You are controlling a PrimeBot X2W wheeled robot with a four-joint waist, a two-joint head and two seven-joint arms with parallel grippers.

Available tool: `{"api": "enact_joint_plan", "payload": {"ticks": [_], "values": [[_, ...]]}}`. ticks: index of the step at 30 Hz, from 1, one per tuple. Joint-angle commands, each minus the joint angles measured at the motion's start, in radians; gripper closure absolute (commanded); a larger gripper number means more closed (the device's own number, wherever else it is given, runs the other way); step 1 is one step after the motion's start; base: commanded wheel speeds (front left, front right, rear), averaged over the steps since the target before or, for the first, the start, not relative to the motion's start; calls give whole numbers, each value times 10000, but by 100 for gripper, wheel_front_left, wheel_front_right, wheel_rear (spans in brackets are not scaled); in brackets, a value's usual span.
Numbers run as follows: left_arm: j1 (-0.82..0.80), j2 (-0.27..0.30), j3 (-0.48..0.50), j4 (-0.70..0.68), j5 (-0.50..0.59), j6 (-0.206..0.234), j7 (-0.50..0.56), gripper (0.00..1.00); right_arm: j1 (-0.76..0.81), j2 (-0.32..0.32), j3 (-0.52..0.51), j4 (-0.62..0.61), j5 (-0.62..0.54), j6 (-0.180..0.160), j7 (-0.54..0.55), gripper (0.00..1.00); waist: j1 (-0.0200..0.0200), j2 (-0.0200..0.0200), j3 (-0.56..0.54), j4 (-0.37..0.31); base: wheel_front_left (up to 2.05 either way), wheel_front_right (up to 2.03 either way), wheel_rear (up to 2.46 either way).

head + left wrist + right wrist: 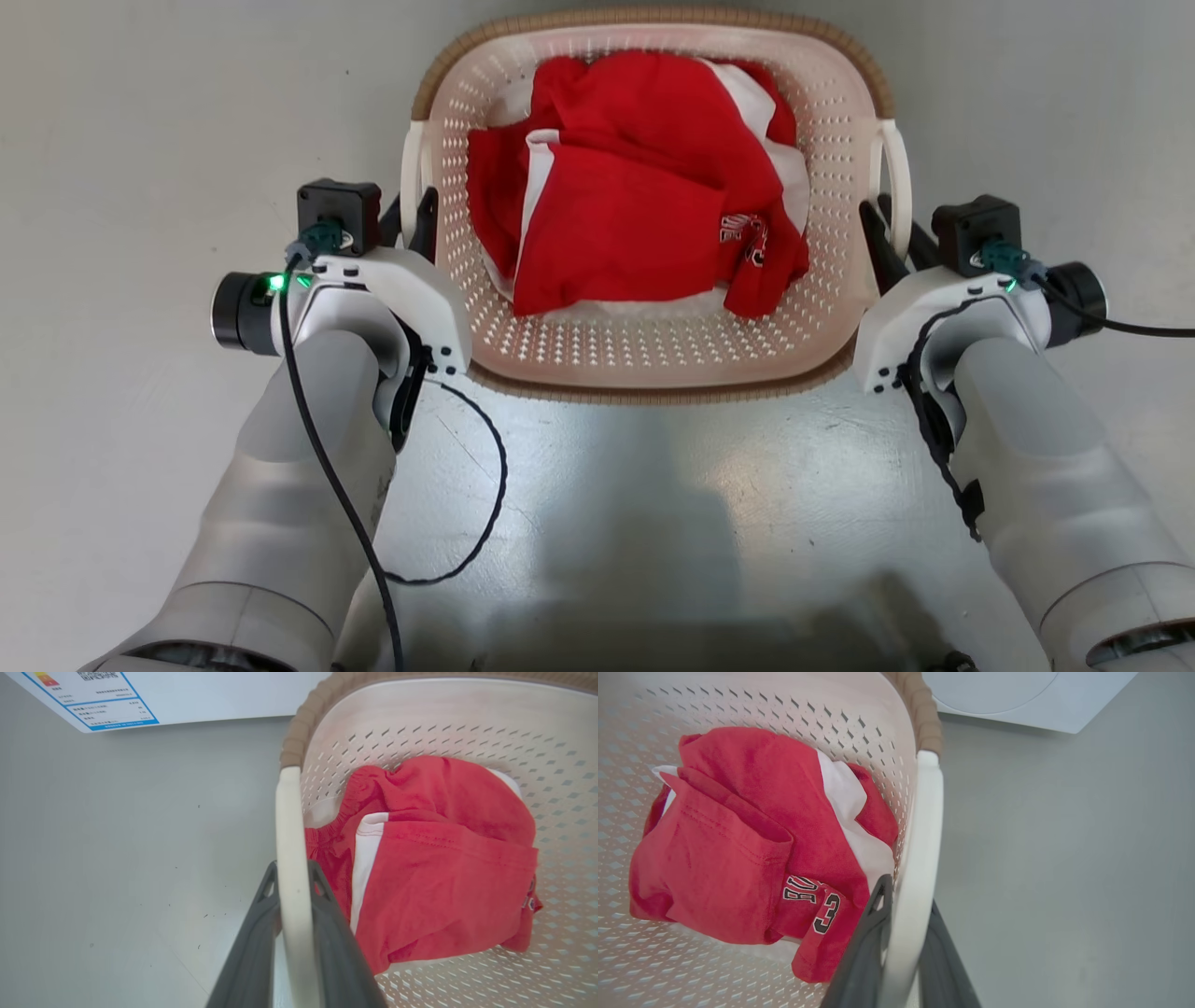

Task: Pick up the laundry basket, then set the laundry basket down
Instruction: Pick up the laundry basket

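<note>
The laundry basket (653,390) fills the upper centre of the head view, over grey floor (140,140), with a crumpled red and white garment (635,215) inside. At its left edge the left tool (414,198) is closed narrow on the white left handle (289,826). At its right edge the right tool (876,210) clamps the right handle (924,812). The garment's print (812,900) reads "3", with letters partly folded away. A blue-bordered label (93,700) at the upper left of the left wrist view is too small to read.
</note>
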Motion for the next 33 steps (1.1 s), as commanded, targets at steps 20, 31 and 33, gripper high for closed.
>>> {"api": "enact_joint_plan", "payload": {"ticks": [20,31,33], "values": [[1056,283,-1446,1462,-1645,-120,177,100,655,215,2214,1173,1961,67,1117,100,0,0,-2394,-294,0,0,0],[2087,283,-2166,1836,-2353,-234,1013,100,1850,216,3409,986,3675,67,1984,100,0,0,-4820,-427,0,0,0],[2311,283,-2266,1874,-2450,-253,1171,100,2063,216,3607,957,3967,67,2147,100,0,0,-5221,-450,0,0,0]]}}
